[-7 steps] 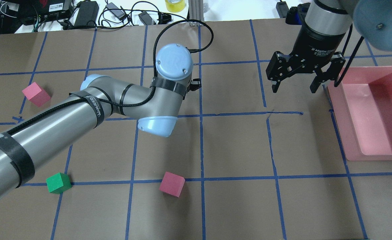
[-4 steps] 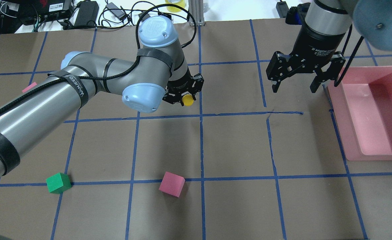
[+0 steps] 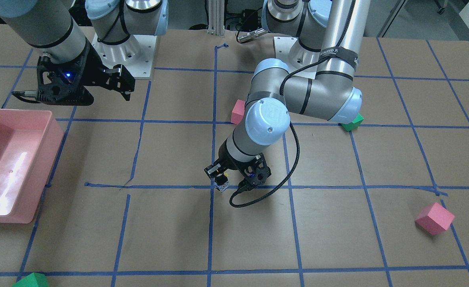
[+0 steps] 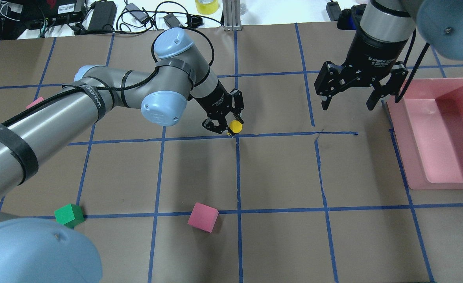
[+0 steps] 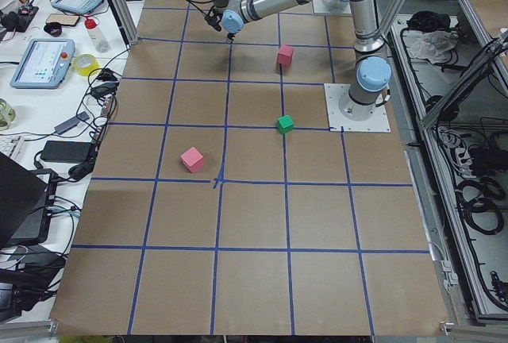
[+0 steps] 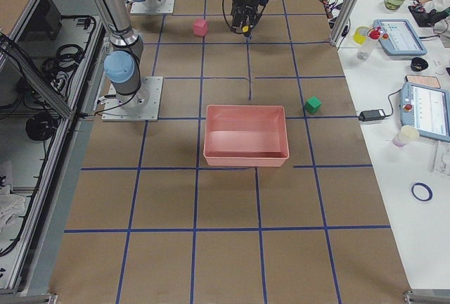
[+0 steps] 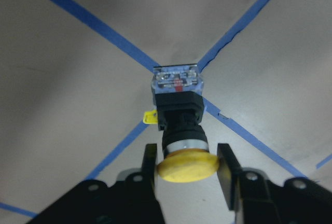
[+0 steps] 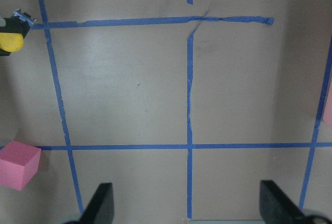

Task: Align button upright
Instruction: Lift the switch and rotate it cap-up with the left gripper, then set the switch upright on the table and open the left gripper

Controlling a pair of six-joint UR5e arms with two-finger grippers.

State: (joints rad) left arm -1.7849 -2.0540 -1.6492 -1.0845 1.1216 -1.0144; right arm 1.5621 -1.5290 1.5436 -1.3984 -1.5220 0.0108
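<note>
The button [image 4: 236, 126] has a yellow mushroom cap, a black collar and a boxy contact block. My left gripper [image 4: 231, 126] is shut on its cap. In the left wrist view the fingers [image 7: 150, 164] clamp the cap, and the button [image 7: 179, 125] points away with its block over a blue tape crossing. In the front-facing view the button [image 3: 221, 185] hangs block-down at the tape line; I cannot tell if it touches the table. My right gripper [image 4: 347, 104] is open and empty, high at the right.
A pink bin [image 4: 406, 149] stands at the right edge. A pink cube [image 4: 203, 217] and a green cube [image 4: 69, 215] lie near the front left. Another pink cube [image 4: 34, 103] shows behind my left arm. A green cube [image 6: 313, 104] lies beyond the bin.
My left arm has swung and tilted. Its gripper, first hidden under the wrist, now shows with the button, carried slightly right and toward me, to the tape crossing. The right arm has not moved.
</note>
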